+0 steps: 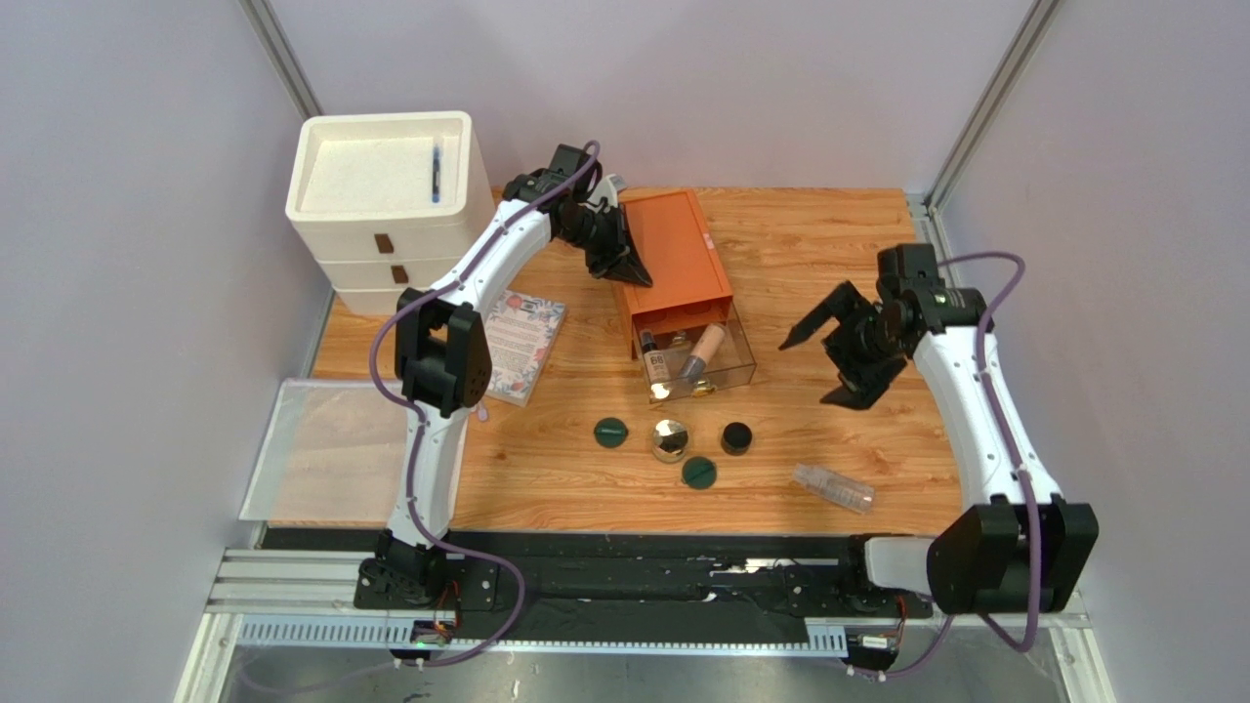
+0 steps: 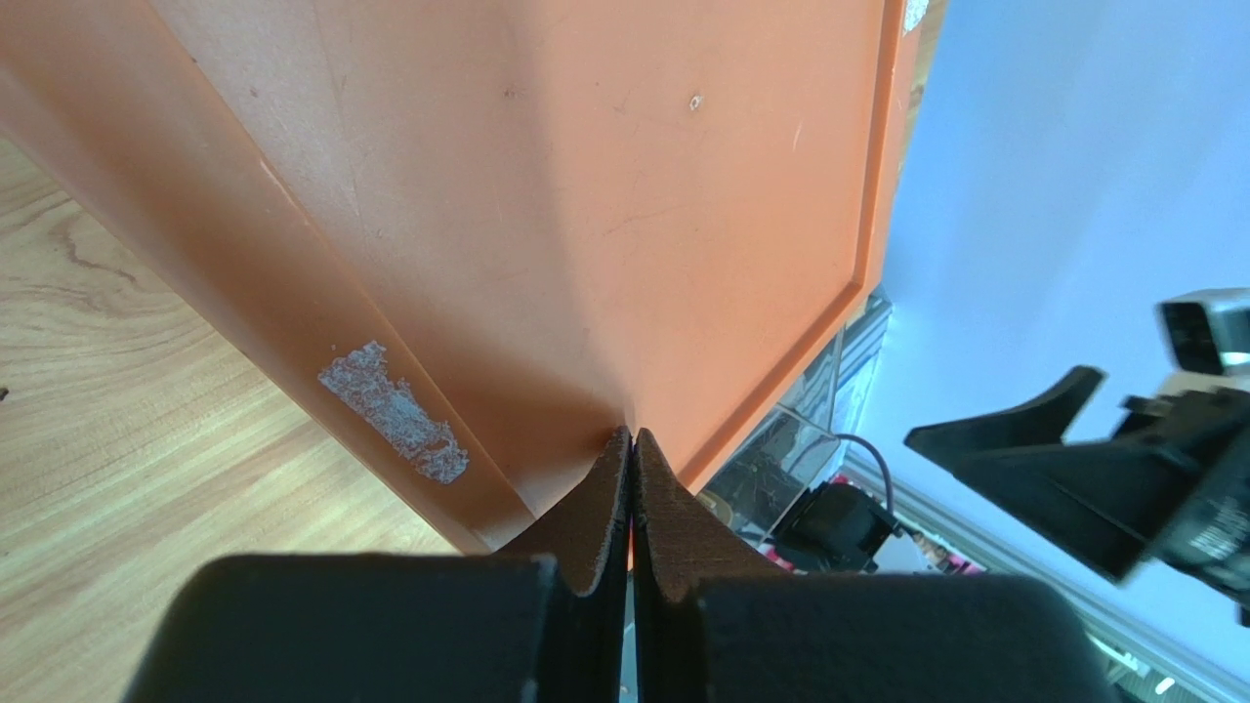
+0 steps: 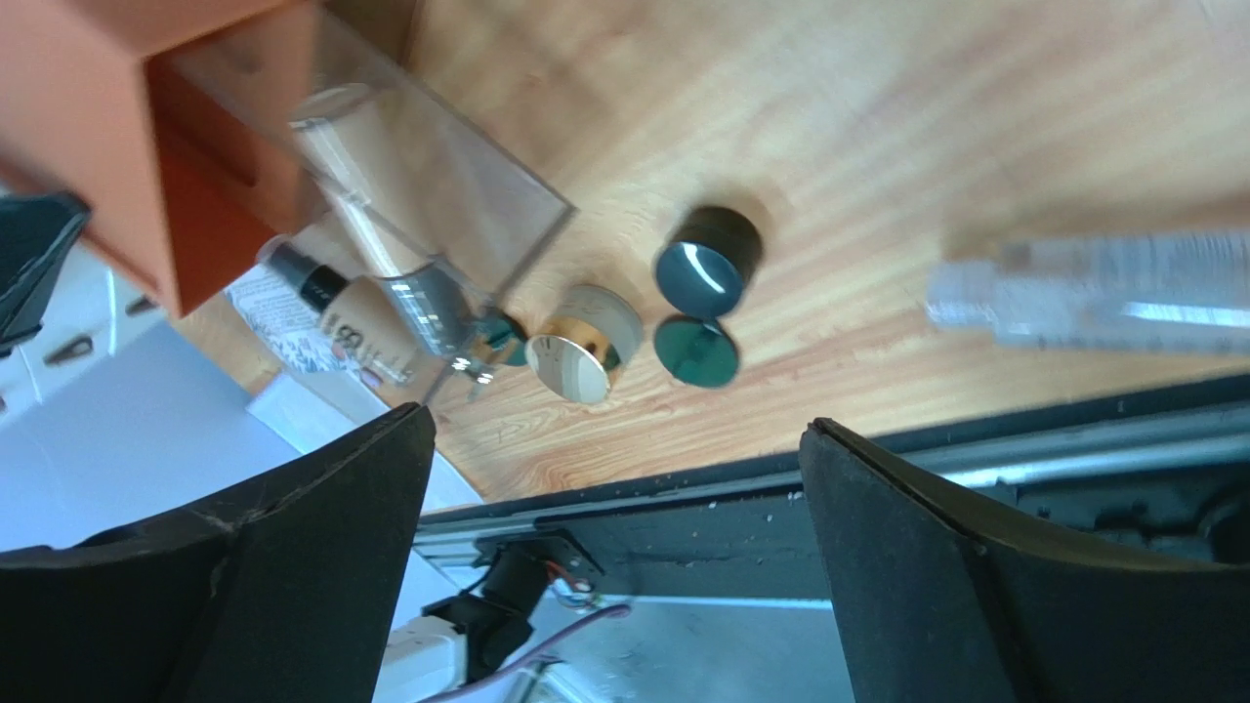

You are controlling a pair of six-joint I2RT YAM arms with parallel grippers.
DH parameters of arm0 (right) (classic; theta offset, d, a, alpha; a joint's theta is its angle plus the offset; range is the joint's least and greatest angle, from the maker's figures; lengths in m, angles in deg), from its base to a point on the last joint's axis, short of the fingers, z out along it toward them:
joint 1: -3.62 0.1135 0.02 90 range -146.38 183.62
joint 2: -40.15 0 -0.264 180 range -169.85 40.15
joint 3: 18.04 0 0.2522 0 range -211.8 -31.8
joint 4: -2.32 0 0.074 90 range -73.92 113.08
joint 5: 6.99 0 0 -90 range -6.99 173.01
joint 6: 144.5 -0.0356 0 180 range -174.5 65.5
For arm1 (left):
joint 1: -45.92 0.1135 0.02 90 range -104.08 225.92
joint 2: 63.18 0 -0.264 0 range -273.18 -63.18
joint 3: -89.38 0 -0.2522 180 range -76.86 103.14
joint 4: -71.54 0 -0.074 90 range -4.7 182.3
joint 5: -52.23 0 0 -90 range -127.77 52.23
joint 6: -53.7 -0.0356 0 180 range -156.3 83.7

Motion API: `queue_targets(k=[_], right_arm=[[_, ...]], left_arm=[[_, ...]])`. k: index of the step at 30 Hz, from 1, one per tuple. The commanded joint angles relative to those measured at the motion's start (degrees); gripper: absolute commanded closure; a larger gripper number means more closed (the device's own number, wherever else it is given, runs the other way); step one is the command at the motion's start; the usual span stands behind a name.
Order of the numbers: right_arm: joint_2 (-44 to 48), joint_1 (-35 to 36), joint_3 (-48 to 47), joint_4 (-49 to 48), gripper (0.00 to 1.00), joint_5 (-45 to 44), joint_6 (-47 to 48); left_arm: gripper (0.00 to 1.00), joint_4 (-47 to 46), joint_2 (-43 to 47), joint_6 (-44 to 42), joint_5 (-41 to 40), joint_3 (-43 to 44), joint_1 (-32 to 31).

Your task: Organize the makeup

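The makeup is in two groups. Two beige dark-capped tubes (image 1: 702,352) lie in the open clear drawer (image 1: 734,366) of the orange-brown box (image 1: 675,257). On the wood in front lie two dark green compacts (image 1: 611,431) (image 1: 699,473), a gold-rimmed compact (image 1: 671,438), a black jar (image 1: 737,437) and a clear bottle (image 1: 834,488). My left gripper (image 1: 628,267) is shut, its tips (image 2: 633,440) resting on the box top (image 2: 587,220). My right gripper (image 1: 816,369) is open and empty, hovering right of the drawer. The right wrist view shows its gripper (image 3: 616,425), the tubes (image 3: 360,161), jar (image 3: 707,257), gold compact (image 3: 584,344) and bottle (image 3: 1093,293).
A white drawer unit (image 1: 385,205) stands at the back left. A floral notebook (image 1: 521,344) lies by the left arm. A clear flat tray (image 1: 330,447) sits at the front left. Grey walls close in both sides.
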Motion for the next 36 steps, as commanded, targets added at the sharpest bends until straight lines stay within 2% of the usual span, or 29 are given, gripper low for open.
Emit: queue_targets(k=[1, 9, 18, 22, 27, 34, 36], right_arm=[[9.1, -5.0, 7.8, 2.3, 0.0, -0.1, -10.0], [18.0, -6.1, 24.6, 7.5, 0.02, -1.4, -24.2], [23.3, -7.3, 33.5, 7.2, 0.06, -11.0, -35.3], [22.0, -8.1, 36.5, 5.5, 0.09, -14.0, -37.1], [19.0, -9.4, 40.8, -0.2, 0.13, -12.0, -39.8], [11.8, -10.6, 40.1, -5.4, 0.24, -13.8, -39.4], [8.9, -10.9, 39.3, -6.2, 0.24, -14.0, -38.4]], left_arm=[[1.0, 1.1, -0.9, -1.4, -1.3, 0.3, 0.3], [1.0, 0.2, -0.2, -2.3, -0.4, -1.9, 0.5], [1.0, 0.1, 0.7, -3.9, 0.4, -3.7, 1.2], [1.0, 0.0, 0.5, -4.1, 1.0, -3.7, 1.3], [1.0, 0.0, 0.3, -4.6, 1.5, -3.7, 1.5], [1.0, -0.1, -0.4, -4.8, 2.3, -3.3, 1.8], [1.0, -0.1, -0.5, -4.8, 2.4, -3.1, 1.9]])
